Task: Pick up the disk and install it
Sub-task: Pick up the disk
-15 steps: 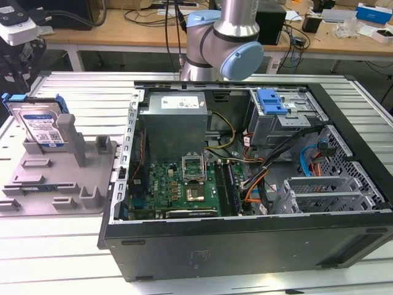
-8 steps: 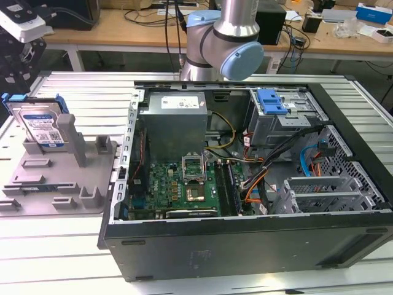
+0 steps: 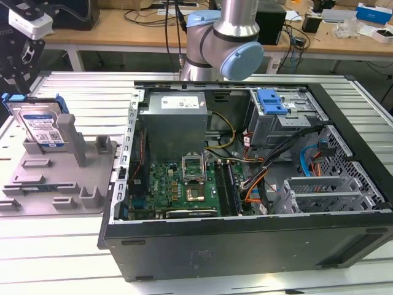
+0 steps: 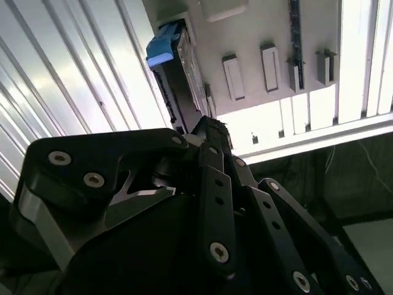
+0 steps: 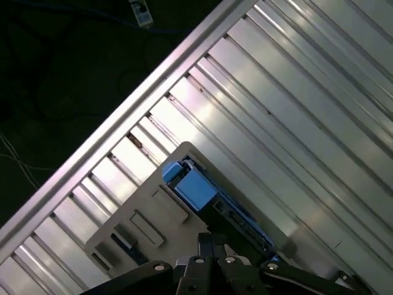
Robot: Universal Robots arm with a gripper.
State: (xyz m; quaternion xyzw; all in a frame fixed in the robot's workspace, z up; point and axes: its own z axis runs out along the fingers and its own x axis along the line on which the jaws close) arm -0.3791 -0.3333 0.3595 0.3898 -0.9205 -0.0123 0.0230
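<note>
The disk (image 3: 43,126) is a silver hard drive with a white-and-blue label and a blue bracket. It stands on edge in a slot of the grey fixture plate (image 3: 61,178) at the exterior view's left. My black gripper (image 3: 17,72) hangs just above and slightly to the left of the disk's top edge. In the second wrist view the gripper (image 4: 206,126) reaches right up to the disk's thin edge (image 4: 184,80), and I cannot tell whether they touch. The first wrist view shows the disk's blue bracket end (image 5: 193,187) on the fixture plate (image 5: 147,221).
An open computer case (image 3: 245,233) lies to the right of the fixture, with motherboard (image 3: 178,184), power supply (image 3: 178,120) and a drive cage with a blue latch (image 3: 271,101). The arm's base (image 3: 227,43) stands behind it. A ribbed aluminium table (image 3: 55,252) carries everything.
</note>
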